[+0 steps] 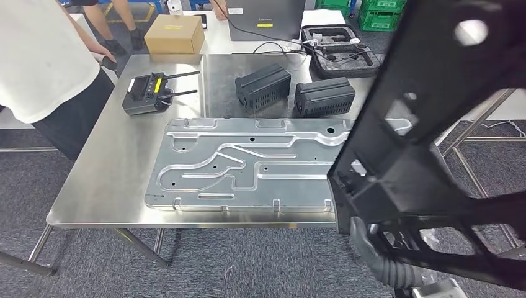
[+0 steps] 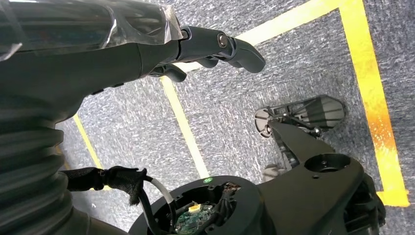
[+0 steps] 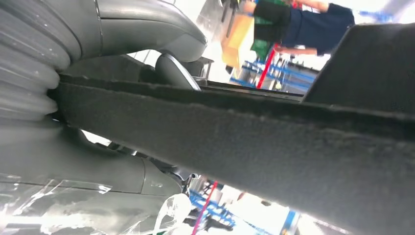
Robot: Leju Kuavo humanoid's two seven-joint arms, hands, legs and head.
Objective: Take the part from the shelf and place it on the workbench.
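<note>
At far left of the head view a person (image 1: 43, 62) in a white top stands against the steel tabletop (image 1: 105, 186). Moving right, a black remote controller (image 1: 147, 94) sits in the upper-left area of the surface, a cardboard box (image 1: 174, 33) lies beyond it, and a large pressed metal panel (image 1: 248, 164) fills the centre, with two black ribbed cases (image 1: 262, 87) behind it. At right, the task's piece, a black frame part (image 1: 428, 124), looms close to the camera, tilted and hanging over the panel's right end, not yet set down.

In the right wrist view the right hand (image 3: 122, 73) is clamped around a bar of the frame part, thumb on one side and fingers on the other. The left hand (image 2: 215, 46), seen over grey carpet with yellow floor tape (image 2: 186, 127), hangs with fingers loosely curled and holds nothing.

The likely risk: lowered here, the frame would land on the metal panel or knock the cases, since little bare tabletop lies beneath it; a one-handed hold on so long a piece could also let it swing or slip.
</note>
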